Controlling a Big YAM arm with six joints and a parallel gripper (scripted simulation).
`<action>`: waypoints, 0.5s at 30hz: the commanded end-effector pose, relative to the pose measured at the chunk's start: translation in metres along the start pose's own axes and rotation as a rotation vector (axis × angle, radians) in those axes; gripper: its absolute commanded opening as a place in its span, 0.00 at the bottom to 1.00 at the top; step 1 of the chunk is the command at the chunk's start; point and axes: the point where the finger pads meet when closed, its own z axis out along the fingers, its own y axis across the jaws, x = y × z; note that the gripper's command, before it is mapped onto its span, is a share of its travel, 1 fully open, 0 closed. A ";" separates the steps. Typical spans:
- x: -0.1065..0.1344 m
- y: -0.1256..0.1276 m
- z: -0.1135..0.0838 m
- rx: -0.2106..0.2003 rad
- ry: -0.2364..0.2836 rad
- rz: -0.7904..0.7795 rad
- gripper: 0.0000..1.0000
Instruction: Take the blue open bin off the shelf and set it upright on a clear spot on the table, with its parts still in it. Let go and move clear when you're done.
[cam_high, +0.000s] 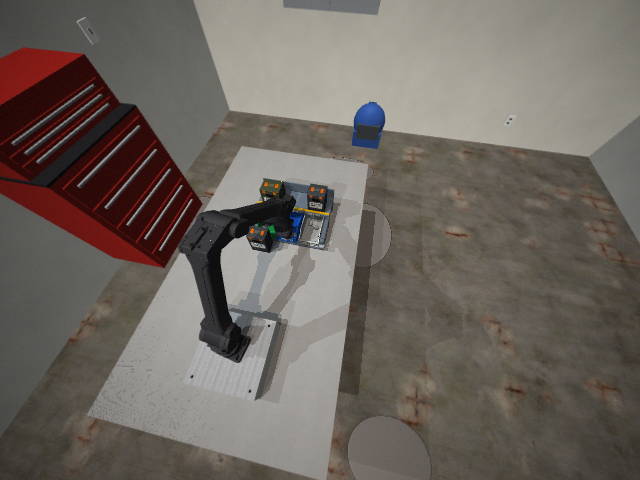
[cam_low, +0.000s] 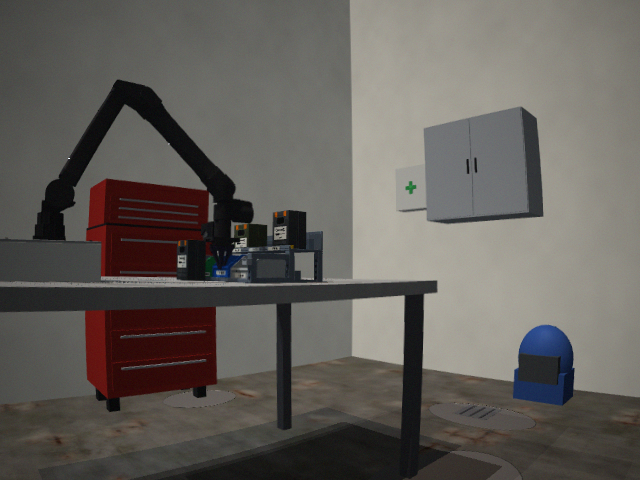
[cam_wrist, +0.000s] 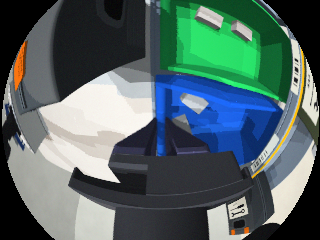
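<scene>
The blue open bin (cam_high: 296, 225) (cam_low: 227, 269) (cam_wrist: 240, 112) sits upright in the lower level of the grey-blue shelf (cam_high: 328, 228) (cam_low: 318, 266). In the wrist view, a pale grey part (cam_wrist: 194, 103) and a second, darker grey part (cam_wrist: 183, 123) lie inside it. My gripper (cam_low: 221, 265) (cam_wrist: 161, 122) points down and is shut on the bin's front wall, with the blue wall showing between the fingertips. In the top view the arm hides the fingertips and much of the bin. The white table (cam_high: 305, 413) carries the shelf.
A green bin (cam_high: 272, 230) (cam_wrist: 220, 50) with parts adjoins the blue one; a pale grey bin (cam_high: 313, 227) is on its other side. A black case (cam_high: 259, 238) (cam_low: 190, 259) stands beside the green bin. An olive case (cam_high: 271, 188) and a dark case (cam_high: 316, 197) stand on the shelf top.
</scene>
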 end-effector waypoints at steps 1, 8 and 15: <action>0.004 -0.005 -0.020 0.027 0.005 0.007 0.00; 0.005 -0.008 -0.024 0.034 0.006 0.007 0.00; 0.005 -0.014 -0.032 0.047 0.007 0.007 0.00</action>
